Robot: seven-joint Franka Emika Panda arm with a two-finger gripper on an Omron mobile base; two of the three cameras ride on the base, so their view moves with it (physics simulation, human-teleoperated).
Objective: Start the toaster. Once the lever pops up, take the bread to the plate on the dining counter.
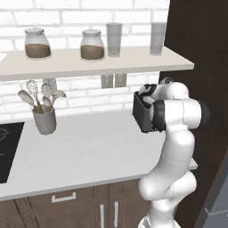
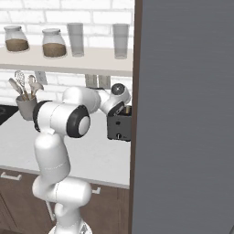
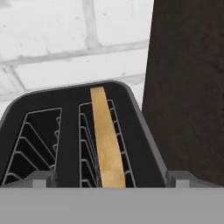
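Toaster (image 3: 70,140): black, two-slot, on the grey-white counter (image 1: 89,156) against the brick wall, beside a dark panel (image 3: 188,87) at 3 o'clock. Bread (image 3: 107,144): tan slice upright in the right-hand slot of the hand view. Pincer (image 3: 111,180): released, jaws spread wide, poised directly above the slots.

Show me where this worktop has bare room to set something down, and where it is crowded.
Bare room: the broad stretch of grey-white worktop between the utensil holder and the toaster, out to the front edge. Crowded: the right end, where the toaster sits against the dark panel with the open gripper above its slots, and the shelf, lined with jars and glasses.
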